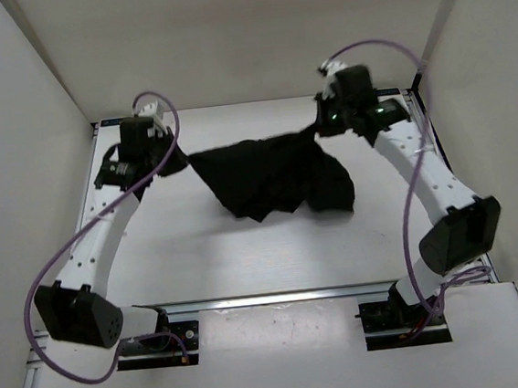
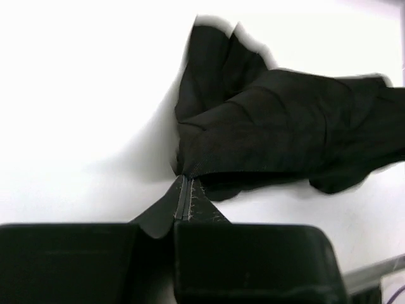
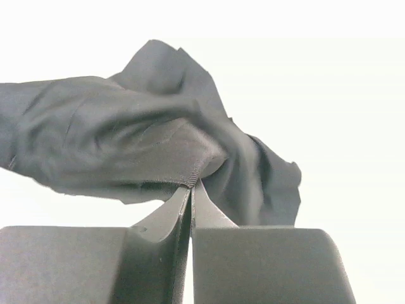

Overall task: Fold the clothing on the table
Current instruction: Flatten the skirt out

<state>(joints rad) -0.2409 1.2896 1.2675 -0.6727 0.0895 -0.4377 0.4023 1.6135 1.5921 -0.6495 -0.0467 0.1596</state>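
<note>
The black pleated clothing sags over the far half of the table, partly lifted. The left gripper pinches its 9 o'clock edge; the right gripper pinches its 2 o'clock corner. Best to pull evenly so the fabric is taut, then lay it flat before folding.

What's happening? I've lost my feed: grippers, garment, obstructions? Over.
Left gripper shut on black garment. Right gripper shut on its opposite edge. Garment strung between them, unfolded. Nothing seen in the way.
</note>
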